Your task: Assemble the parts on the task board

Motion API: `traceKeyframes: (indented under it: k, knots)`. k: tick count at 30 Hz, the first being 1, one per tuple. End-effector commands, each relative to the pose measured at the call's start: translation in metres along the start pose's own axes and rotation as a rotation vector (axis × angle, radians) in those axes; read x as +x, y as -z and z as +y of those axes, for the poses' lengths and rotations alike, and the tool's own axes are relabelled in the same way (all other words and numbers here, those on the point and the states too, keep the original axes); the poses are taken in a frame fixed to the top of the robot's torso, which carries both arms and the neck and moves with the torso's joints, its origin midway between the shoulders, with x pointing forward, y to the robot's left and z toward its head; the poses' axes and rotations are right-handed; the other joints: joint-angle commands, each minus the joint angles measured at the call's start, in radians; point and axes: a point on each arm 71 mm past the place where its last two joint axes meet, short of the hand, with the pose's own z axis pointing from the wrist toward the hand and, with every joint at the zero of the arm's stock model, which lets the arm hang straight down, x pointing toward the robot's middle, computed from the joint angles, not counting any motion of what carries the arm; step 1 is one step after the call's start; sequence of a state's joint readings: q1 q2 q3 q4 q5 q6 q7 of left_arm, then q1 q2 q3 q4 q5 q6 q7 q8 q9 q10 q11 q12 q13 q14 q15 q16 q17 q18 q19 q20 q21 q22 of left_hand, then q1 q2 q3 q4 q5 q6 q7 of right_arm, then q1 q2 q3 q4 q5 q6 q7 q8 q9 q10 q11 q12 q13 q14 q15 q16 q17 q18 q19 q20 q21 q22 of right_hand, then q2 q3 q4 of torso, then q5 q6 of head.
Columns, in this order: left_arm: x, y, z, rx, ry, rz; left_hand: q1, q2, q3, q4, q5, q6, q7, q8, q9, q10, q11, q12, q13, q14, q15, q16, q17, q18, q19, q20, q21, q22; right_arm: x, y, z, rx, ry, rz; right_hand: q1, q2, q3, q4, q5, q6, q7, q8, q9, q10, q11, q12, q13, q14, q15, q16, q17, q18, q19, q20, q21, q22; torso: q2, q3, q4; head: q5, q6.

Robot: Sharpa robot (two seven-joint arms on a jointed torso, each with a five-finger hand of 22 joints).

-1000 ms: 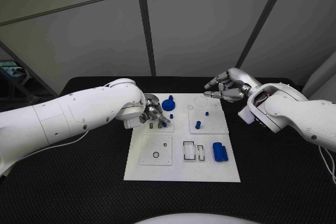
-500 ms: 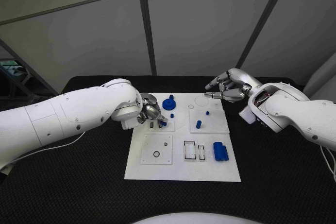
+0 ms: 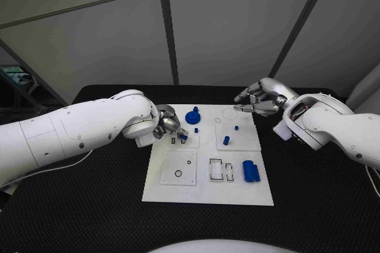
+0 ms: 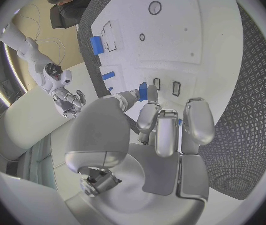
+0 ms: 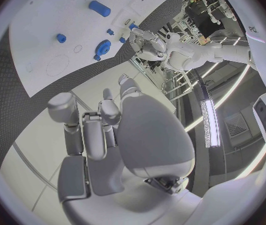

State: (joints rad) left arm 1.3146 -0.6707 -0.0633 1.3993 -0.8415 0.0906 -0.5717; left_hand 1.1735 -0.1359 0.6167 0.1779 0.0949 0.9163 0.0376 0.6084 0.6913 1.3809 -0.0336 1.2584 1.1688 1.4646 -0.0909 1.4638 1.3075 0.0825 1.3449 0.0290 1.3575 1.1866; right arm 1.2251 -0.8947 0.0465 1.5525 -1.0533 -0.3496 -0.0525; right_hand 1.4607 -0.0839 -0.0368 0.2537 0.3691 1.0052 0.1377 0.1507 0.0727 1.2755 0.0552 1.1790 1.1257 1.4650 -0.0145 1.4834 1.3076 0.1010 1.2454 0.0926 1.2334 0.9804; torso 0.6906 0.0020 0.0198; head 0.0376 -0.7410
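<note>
Left robot hand over the far left part of the task board, pinching a small blue part between thumb and fingertips, just above the board's slots. Right robot hand hovers off the board's far right corner, fingers curled in, holding nothing. Blue gear, small pegs and blue cylinder sit on the board on the black desk.
</note>
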Motion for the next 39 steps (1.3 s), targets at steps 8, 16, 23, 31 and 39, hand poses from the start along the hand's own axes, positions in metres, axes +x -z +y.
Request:
traceKeyframes:
  k: [8, 16, 23, 31, 39]
  knots:
    - [-0.002, -0.001, -0.001, 0.001, -0.061, -0.087, -0.012, -0.007, 0.150, -0.140, -0.006, -0.003, -0.001, 0.007, 0.005, -0.002, -0.001, -0.005, -0.003, 0.066, 0.003, 0.000, 0.110, 0.001, 0.003, -0.002, 0.003, 0.011, 0.000, 0.000, 0.003, -0.025, 0.046, 0.000, 0.001, 0.001, -0.005, 0.000, 0.004, -0.008, 0.002, 0.001, -0.001, -0.005, -0.002, -0.009, -0.003, 0.071, -0.005, -0.007, 0.123, 0.017, -0.005, -0.003, -0.007, -0.004, 0.001, 0.0008, -0.0023, 0.004, -0.007]
    - [0.001, -0.003, -0.001, -0.007, -0.103, -0.101, -0.021, -0.014, 0.170, -0.154, -0.006, -0.001, -0.002, 0.011, 0.009, 0.001, -0.002, -0.006, -0.004, 0.066, 0.002, 0.000, 0.111, 0.000, 0.007, -0.003, 0.006, 0.017, -0.001, -0.001, 0.006, -0.048, 0.067, -0.018, -0.002, -0.003, -0.009, 0.003, 0.005, -0.012, 0.003, 0.001, -0.002, -0.027, 0.000, -0.035, -0.031, 0.067, -0.004, -0.018, 0.107, 0.024, -0.027, -0.002, -0.031, -0.041, 0.001, 0.0004, -0.0025, 0.004, -0.009]
    - [0.004, -0.004, 0.000, -0.012, -0.123, -0.087, -0.026, -0.018, 0.180, -0.161, -0.006, -0.001, -0.002, 0.013, 0.011, 0.001, -0.003, -0.008, -0.007, 0.066, 0.001, 0.000, 0.111, -0.001, 0.009, -0.004, 0.008, 0.020, -0.001, -0.001, 0.009, -0.077, 0.069, -0.036, 0.006, -0.002, -0.009, 0.008, 0.005, -0.011, 0.002, 0.007, -0.002, -0.073, -0.001, -0.098, -0.097, 0.044, -0.003, -0.079, 0.033, 0.044, -0.093, -0.001, -0.113, -0.156, 0.002, 0.0008, -0.0036, 0.005, -0.009]
    - [0.007, -0.006, -0.001, -0.016, -0.135, -0.083, -0.027, -0.019, 0.182, -0.163, -0.006, -0.001, -0.002, 0.015, 0.012, 0.003, -0.003, -0.005, -0.005, 0.066, 0.001, 0.000, 0.111, -0.001, 0.010, -0.004, 0.009, 0.023, 0.000, -0.001, 0.011, -0.089, 0.073, -0.040, 0.008, -0.003, -0.009, 0.009, 0.005, -0.014, 0.003, 0.007, -0.002, -0.076, 0.000, -0.102, -0.102, 0.041, -0.003, -0.087, 0.024, 0.046, -0.102, 0.000, -0.125, -0.170, 0.002, 0.0002, -0.0025, 0.005, -0.011]
    - [0.011, -0.008, 0.000, -0.018, -0.145, -0.064, -0.033, -0.019, 0.187, -0.164, -0.007, 0.002, -0.003, 0.019, 0.014, 0.005, -0.003, -0.005, -0.004, 0.067, 0.001, 0.000, 0.111, -0.002, 0.013, -0.004, 0.012, 0.028, 0.000, -0.001, 0.011, -0.085, 0.087, -0.042, 0.006, -0.003, -0.010, 0.010, 0.005, -0.013, 0.003, 0.008, -0.002, -0.075, 0.000, -0.100, -0.101, 0.042, -0.003, -0.087, 0.025, 0.046, -0.102, 0.000, -0.126, -0.169, 0.002, 0.0008, -0.0020, 0.004, -0.016]
